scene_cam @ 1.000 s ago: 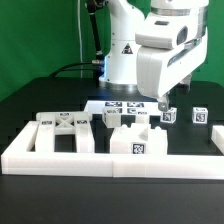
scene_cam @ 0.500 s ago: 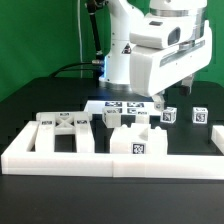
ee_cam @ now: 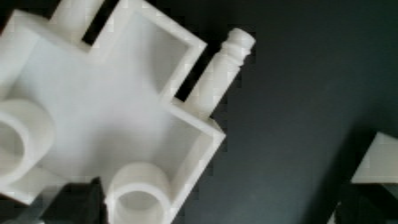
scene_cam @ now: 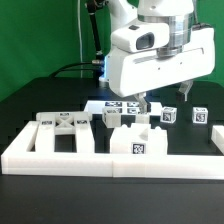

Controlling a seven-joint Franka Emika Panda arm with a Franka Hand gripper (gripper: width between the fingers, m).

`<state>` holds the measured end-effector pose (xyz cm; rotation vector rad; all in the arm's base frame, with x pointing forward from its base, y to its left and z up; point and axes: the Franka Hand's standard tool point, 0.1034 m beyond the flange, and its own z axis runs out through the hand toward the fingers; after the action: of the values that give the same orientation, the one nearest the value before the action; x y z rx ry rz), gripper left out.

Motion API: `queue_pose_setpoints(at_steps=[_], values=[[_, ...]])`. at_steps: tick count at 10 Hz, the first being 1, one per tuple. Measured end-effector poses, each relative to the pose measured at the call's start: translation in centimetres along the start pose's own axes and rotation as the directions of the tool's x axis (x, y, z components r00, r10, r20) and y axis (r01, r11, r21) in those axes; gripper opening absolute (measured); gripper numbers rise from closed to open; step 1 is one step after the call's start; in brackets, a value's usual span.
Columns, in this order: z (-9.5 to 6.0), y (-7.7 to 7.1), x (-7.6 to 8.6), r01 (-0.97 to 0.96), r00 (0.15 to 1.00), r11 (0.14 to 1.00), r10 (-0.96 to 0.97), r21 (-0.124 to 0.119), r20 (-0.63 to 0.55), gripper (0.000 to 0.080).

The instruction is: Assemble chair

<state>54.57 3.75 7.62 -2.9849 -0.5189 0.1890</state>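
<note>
The chair lies in white tagged pieces behind the border rail. In the exterior view a ladder-like frame [scene_cam: 62,131] is at the left, a blocky part [scene_cam: 137,141] in the middle, a smaller part [scene_cam: 113,118] behind it, and two small blocks [scene_cam: 168,116] [scene_cam: 199,116] at the right. My gripper [scene_cam: 146,101] hangs just above the middle pieces, its tips partly hidden. In the wrist view a large white part with round pegs [ee_cam: 107,110] fills the left half of the picture. The dark fingers [ee_cam: 63,205] stand wide apart and hold nothing.
A long low white border rail [scene_cam: 110,161] runs along the front and up the left side. The marker board [scene_cam: 112,104] lies behind the parts at the arm's base. Another white part shows at the wrist view's edge [ee_cam: 381,165].
The arm has swung toward the exterior view's left and now hangs over the middle pieces. The chair parts have not moved.
</note>
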Motion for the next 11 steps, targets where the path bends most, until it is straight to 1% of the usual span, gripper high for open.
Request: queue_pose_setpoints(at_steps=[2, 3, 4, 5, 6, 7, 8, 10, 11], values=[[0.1, 0.0, 0.0, -0.151, 0.989, 0.989, 0.151, 0.001, 0.001, 0.0650], [0.5, 0.7, -0.3, -0.279, 0.960, 0.960, 0.279, 0.004, 0.008, 0.0650], [0.9, 1.5, 0.0, -0.376, 0.927, 0.927, 0.376, 0.000, 0.009, 0.0650], [1.0, 2.0, 0.6, -0.445, 0.896, 0.896, 0.445, -0.001, 0.002, 0.0650], [1.1, 2.3, 0.9, -0.468, 0.884, 0.884, 0.468, -0.001, -0.001, 0.0650], [1.7, 2.4, 1.1, -0.469, 0.883, 0.883, 0.469, -0.001, -0.005, 0.0650], [2.8, 2.3, 1.4, -0.469, 0.883, 0.883, 0.469, -0.001, -0.016, 0.0650], [4.0, 1.7, 1.6, -0.459, 0.888, 0.888, 0.459, -0.004, -0.015, 0.0650], [4.9, 1.3, 1.8, -0.451, 0.892, 0.892, 0.451, -0.006, -0.014, 0.0650]])
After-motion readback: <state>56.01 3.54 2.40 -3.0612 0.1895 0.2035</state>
